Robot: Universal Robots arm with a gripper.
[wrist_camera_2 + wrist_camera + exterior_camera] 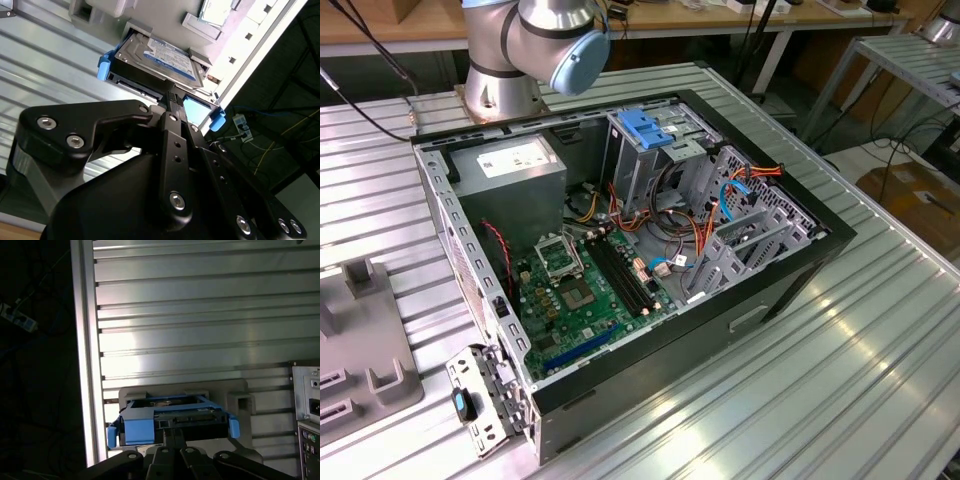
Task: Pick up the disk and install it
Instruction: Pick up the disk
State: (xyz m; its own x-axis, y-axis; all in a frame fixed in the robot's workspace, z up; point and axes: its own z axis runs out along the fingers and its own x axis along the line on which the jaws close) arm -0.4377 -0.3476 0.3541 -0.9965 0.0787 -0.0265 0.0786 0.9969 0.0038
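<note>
Gripper (pixel 170 96) drawn narrow, its tips close together and right at the near edge of the disk (pixel 157 55); whether they actually pinch that edge cannot be told. The disk stands on edge just below the gripper, label facing sideways, seated in a grey holder (pixel 200 26) on the ribbed metal tabletop (pixel 40 65). Its blue carrier rail wraps the sides, with a blue tab sticking out at each end to either side of the gripper.

In the first wrist view the gripper (pixel 173 433) again meets the middle of the disk (pixel 170 412), which faces it with its connector edge, and the holder (pixel 241 402) rises around it. Beyond the disk, away from the gripper, the tabletop (pixel 200 315) runs on in bright ribs.

In the exterior view the arm (pixel 555 40) stands at the back of the tabletop (pixel 850 350) beside an open computer case (pixel 765 300) with its motherboard (pixel 580 290) exposed.
</note>
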